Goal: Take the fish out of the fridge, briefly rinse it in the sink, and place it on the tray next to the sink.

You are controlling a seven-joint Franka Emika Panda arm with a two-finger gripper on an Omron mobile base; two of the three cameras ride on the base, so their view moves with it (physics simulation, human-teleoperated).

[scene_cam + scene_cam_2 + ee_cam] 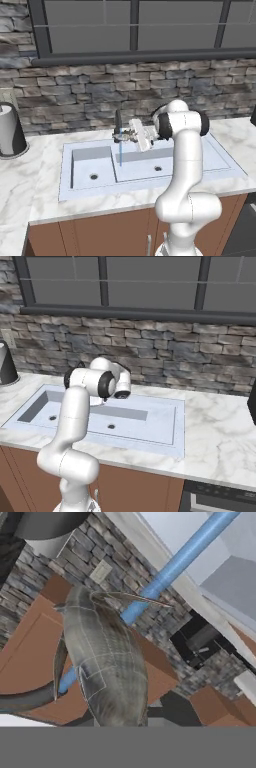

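Observation:
My gripper (132, 135) is shut on the small grey-brown fish (124, 134) and holds it over the pale double-basin sink (210, 160), just beside the slim black faucet (118, 121). A thin blue stream of water (120, 152) runs down from the faucet into the sink next to the fish. In the hand view the fish (105, 662) fills the middle, with the blue stream (170, 567) passing behind it and the faucet (196, 643) to the left. The sink (155, 423) lies behind my arm in the right base view. The fridge and the tray are out of view.
A grey cylindrical appliance (9, 131) on a dark base stands on the marble counter left of the sink. A stone wall (75, 90) and a window rise behind the sink. A dark object (253, 401) sits at the counter's right edge.

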